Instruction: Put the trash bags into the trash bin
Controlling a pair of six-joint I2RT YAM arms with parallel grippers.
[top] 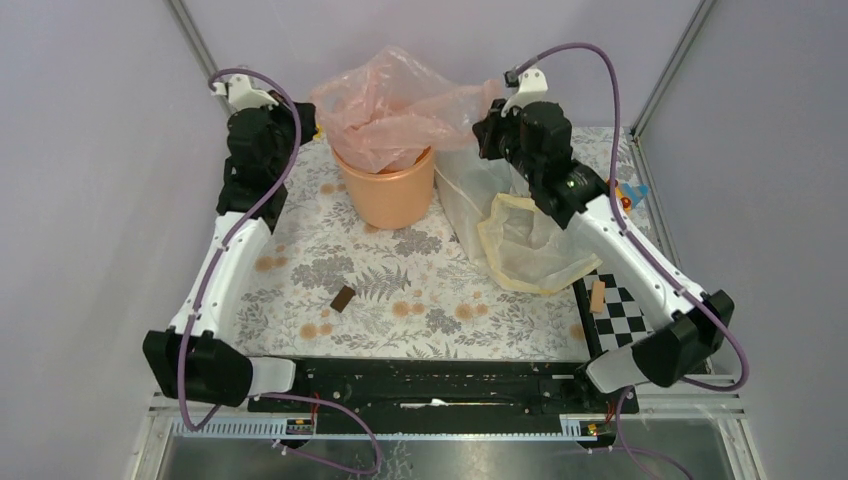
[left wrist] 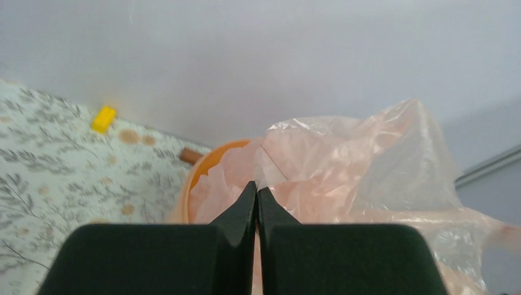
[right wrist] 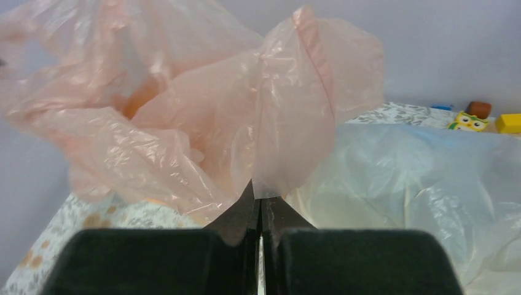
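Note:
The pink trash bag (top: pixel 400 100) is spread above the peach-orange trash bin (top: pixel 385 188) at the back middle, its lower part hanging into the bin's mouth. My left gripper (top: pixel 312 122) is shut on the bag's left edge beside the bin. In the left wrist view the shut fingertips (left wrist: pixel 256 189) pinch pink film (left wrist: pixel 344 166) over the bin's rim (left wrist: pixel 209 161). My right gripper (top: pixel 488 118) is shut on the bag's right edge. In the right wrist view its tips (right wrist: pixel 260 192) clamp the pink film (right wrist: pixel 203 123).
A clear whitish bag (top: pixel 475 195) and a pale yellow bag (top: pixel 530 250) lie right of the bin, under my right arm. A small brown block (top: pixel 342 298) lies on the floral cloth. A checkerboard (top: pixel 620 310) with a wooden piece sits front right. Small toys (right wrist: pixel 485 117) lie at back right.

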